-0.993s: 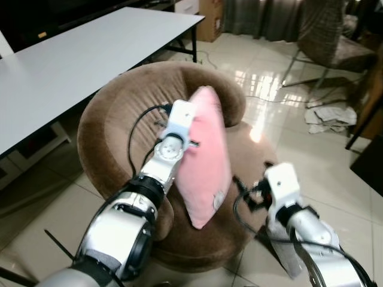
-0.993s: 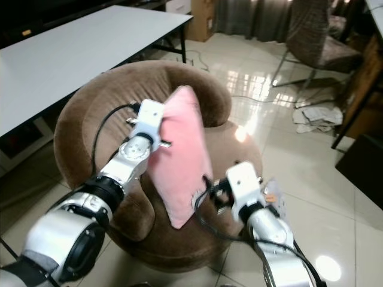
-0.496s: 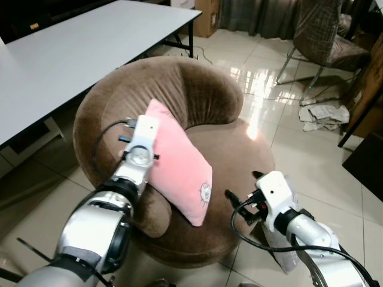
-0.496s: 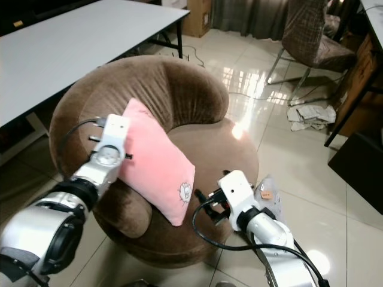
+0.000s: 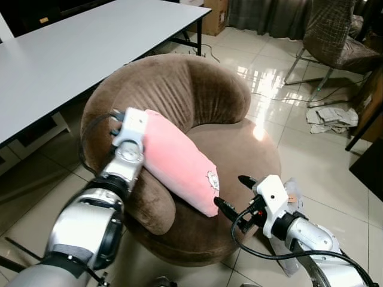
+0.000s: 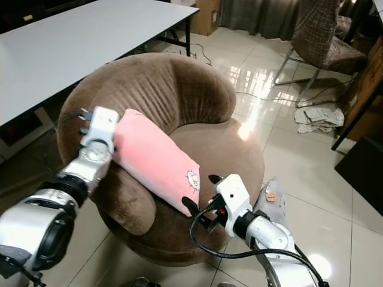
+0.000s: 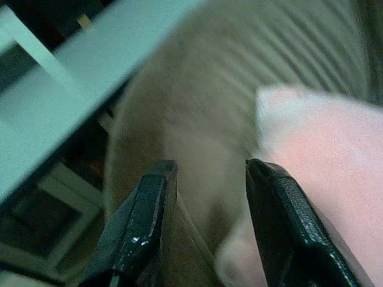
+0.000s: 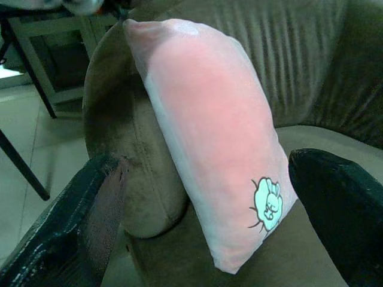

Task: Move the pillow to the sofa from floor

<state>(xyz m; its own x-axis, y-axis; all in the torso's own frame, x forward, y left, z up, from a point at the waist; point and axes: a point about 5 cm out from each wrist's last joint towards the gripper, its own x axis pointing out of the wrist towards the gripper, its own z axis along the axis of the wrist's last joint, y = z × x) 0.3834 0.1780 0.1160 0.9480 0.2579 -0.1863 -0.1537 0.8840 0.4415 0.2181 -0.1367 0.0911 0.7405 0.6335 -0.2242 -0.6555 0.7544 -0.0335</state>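
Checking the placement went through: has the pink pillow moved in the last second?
Yes. The pink pillow has tipped from upright down onto the brown sofa's left armrest.

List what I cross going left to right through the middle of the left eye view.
White table → left claw → pink pillow on the brown sofa → right claw → crumpled cloth on the tile floor.
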